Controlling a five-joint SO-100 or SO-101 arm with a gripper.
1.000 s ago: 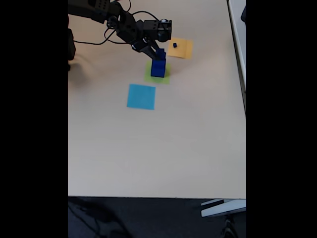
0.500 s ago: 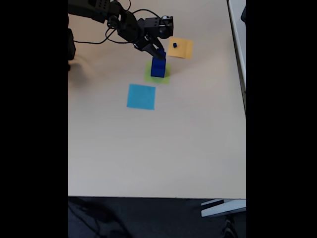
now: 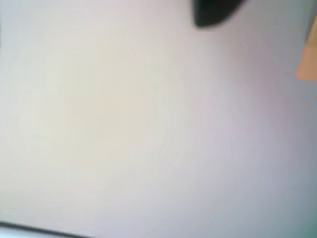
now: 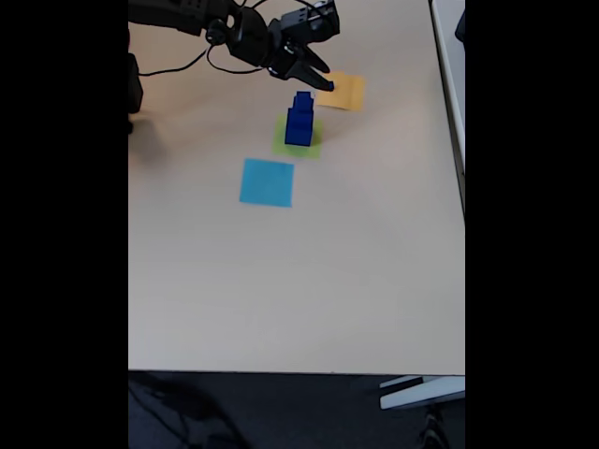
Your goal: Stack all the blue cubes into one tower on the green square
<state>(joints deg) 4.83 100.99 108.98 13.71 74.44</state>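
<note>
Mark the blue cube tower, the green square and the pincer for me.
blue cube tower point(image 4: 299, 123), fixed view, front face of the stack
green square point(image 4: 281, 142), fixed view, bare left strip beside the tower
pincer point(image 4: 321, 79), fixed view, midway between the fingertips

Fixed view: cube tower point(image 4: 299, 121) stands on green square point(image 4: 298, 138), upper centre of frame. Orange square point(image 4: 343, 91) just up-right of it; light-blue square point(image 4: 267, 181) below-left, apart. Gripper point(image 4: 316, 77) hangs above tower, over orange square's left edge. All on table point(image 4: 299, 281).
</note>
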